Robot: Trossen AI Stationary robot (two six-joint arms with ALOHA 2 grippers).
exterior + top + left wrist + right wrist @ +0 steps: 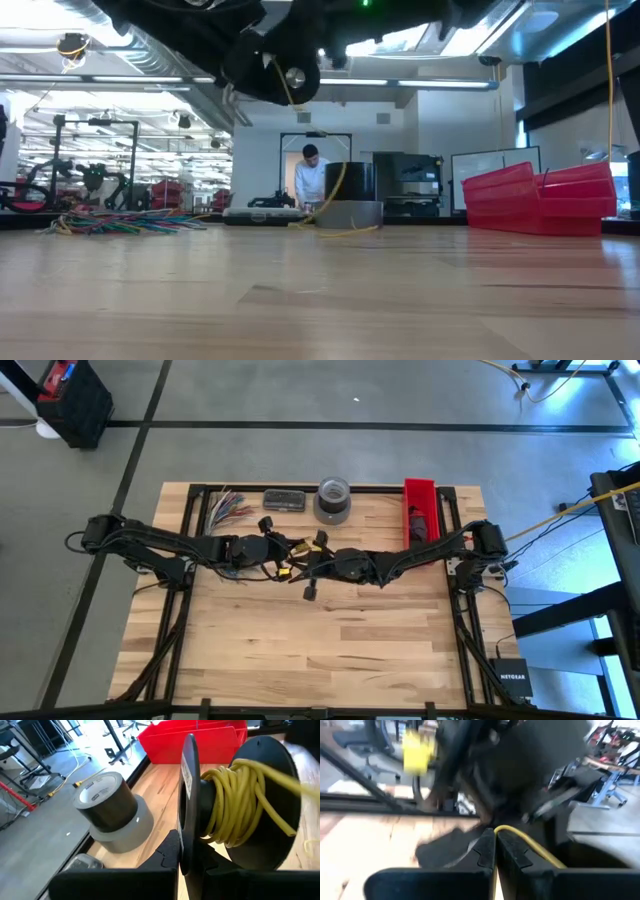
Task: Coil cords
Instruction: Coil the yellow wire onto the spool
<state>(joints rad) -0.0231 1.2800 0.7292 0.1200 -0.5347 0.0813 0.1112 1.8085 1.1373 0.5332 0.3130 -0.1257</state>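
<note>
Meeting above the table's middle, both arms leave the bare wooden table [330, 640] near side free.
Left gripper [189, 862] clamps a black spool [240, 800] wound with yellow cord [235, 805]; right gripper [495, 851] pinches that cord's strand. Multicoloured cords [226, 506] lie at the far-left edge, tape roll [333, 500] and red bin [420, 510] alongside.

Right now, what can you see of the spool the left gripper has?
The spool is black with two round flanges, looking like plastic, and yellow cord is wound loosely round its core in several turns. One strand runs off past the far flange. The left gripper is shut on the near flange's edge, holding the spool on edge above the table. Behind it stand a grey tape roll and a red bin.
</note>
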